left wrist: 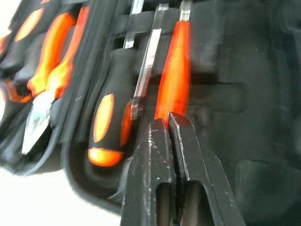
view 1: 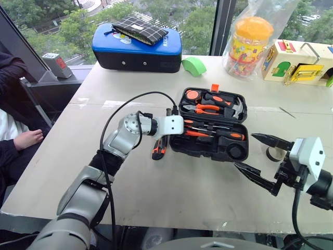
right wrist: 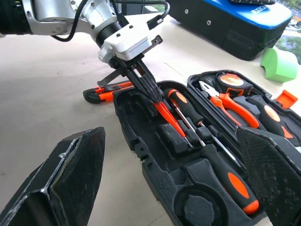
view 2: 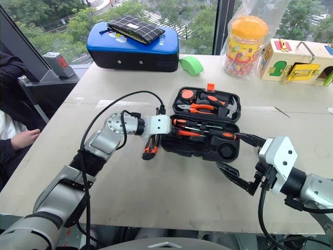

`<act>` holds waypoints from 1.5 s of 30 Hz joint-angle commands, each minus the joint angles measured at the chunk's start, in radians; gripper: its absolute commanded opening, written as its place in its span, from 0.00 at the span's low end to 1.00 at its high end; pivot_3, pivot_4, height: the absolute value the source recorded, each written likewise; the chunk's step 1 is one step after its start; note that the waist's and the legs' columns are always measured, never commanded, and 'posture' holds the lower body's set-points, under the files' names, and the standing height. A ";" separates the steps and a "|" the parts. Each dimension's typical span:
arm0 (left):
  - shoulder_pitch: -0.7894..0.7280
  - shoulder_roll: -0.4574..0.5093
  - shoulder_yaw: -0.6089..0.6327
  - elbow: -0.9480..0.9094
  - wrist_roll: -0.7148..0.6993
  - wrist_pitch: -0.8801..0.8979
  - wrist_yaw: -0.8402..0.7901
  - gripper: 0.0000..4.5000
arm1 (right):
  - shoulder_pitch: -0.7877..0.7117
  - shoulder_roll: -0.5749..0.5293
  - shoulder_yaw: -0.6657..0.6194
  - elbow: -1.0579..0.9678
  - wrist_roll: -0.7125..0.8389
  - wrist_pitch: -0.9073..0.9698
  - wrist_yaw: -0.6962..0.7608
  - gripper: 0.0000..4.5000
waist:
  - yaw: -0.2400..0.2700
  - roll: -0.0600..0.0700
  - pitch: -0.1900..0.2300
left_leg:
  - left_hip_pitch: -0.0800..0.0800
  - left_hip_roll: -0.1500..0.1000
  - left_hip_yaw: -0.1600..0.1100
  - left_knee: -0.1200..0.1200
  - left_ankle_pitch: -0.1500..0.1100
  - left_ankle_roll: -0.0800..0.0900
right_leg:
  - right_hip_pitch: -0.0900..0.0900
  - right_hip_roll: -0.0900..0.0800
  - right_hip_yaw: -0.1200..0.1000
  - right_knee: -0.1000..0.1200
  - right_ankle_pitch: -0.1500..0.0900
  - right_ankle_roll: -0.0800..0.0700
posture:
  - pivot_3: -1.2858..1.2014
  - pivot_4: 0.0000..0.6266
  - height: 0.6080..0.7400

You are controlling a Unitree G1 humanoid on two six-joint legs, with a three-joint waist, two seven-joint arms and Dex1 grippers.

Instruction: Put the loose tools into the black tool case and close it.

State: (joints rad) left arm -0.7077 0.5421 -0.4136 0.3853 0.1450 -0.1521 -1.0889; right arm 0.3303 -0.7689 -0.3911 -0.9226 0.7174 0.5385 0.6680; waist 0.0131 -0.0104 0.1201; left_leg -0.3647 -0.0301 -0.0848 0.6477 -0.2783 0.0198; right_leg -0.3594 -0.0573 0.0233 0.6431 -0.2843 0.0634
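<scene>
The case (view 1: 213, 125) lies open near the middle of the table (view 1: 171, 192), lid half toward the window with its orange latch (view 1: 214, 87) standing up at the far edge. The lid half holds pliers (view 1: 207, 108) and other orange-and-black tools. The near half holds two black-and-orange screwdrivers (right wrist: 188, 110) and a slim orange screwdriver (left wrist: 175, 70) in its recesses.

The left gripper (right wrist: 148, 89) reaches into the near half from the case's left edge. Its fingers are closed, tips touching the handle end of the orange screwdriver. Whether the tool is pinched or only pressed down cannot be told.

The utility knife (view 1: 159, 147) lies on the table just beside the left wall of the case, under the left wrist. The black tape roll (view 1: 273, 153) sits on the table to the right of the case, behind the right gripper (view 1: 260, 156). That gripper hangs just off the case's right front corner, fingers spread wide, holding nothing.

Step in hand: seating the orange screwdriver in its recess. Judged progress: screwdrivers are in; knife and tape roll remain; lid not closed.

Next move: part the left fingers and lift clear without dragging the screwdriver out, then take the knife beside the case.
</scene>
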 commanded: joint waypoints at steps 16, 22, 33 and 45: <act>0.035 -0.046 0.063 0.068 -0.234 0.484 -0.232 0.01 | 0.043 0.017 -0.015 -0.020 0.001 -0.030 0.007 1.00 | -0.019 0.001 -0.002 | 0.000 0.000 -0.002 0.000 -0.001 0.002 | -0.001 0.003 0.000 0.000 0.000 0.000 | 0.52 0.24 1.00; 0.018 -0.028 0.028 0.011 -0.212 0.647 -0.236 0.01 | 0.018 0.012 -0.001 -0.014 0.003 -0.022 0.003 1.00 | -0.025 0.001 -0.002 | 0.000 0.000 -0.002 -0.001 -0.002 0.003 | -0.001 0.003 0.000 0.000 -0.001 0.001 | 0.52 0.24 1.00; 0.090 -0.083 0.332 -0.273 -0.493 0.904 -0.080 0.01 | 0.053 0.025 -0.002 -0.041 -0.006 -0.028 -0.007 1.00 | -0.017 -0.002 0.005 | -0.006 0.001 -0.006 0.001 -0.002 0.003 | -0.004 0.001 0.001 0.000 -0.001 0.001 | 0.52 0.24 1.00; 0.502 -0.122 0.605 -0.833 -0.539 1.053 0.435 0.40 | -0.035 0.005 0.034 0.017 0.015 -0.029 0.035 1.00 | -0.017 -0.002 0.007 | -0.006 0.000 -0.005 0.000 -0.002 0.002 | -0.004 -0.007 0.003 -0.002 -0.001 0.001 | 0.52 0.24 1.00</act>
State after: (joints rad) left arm -0.2495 0.4169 0.1804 -0.3285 -0.4073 0.8912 -0.7162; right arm 0.3133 -0.7565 -0.3587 -0.9101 0.7162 0.5299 0.6875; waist -0.0041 -0.0128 0.1269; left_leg -0.3701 -0.0300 -0.0890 0.6475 -0.2800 0.0215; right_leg -0.3634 -0.0646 0.0266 0.6410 -0.2849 0.0642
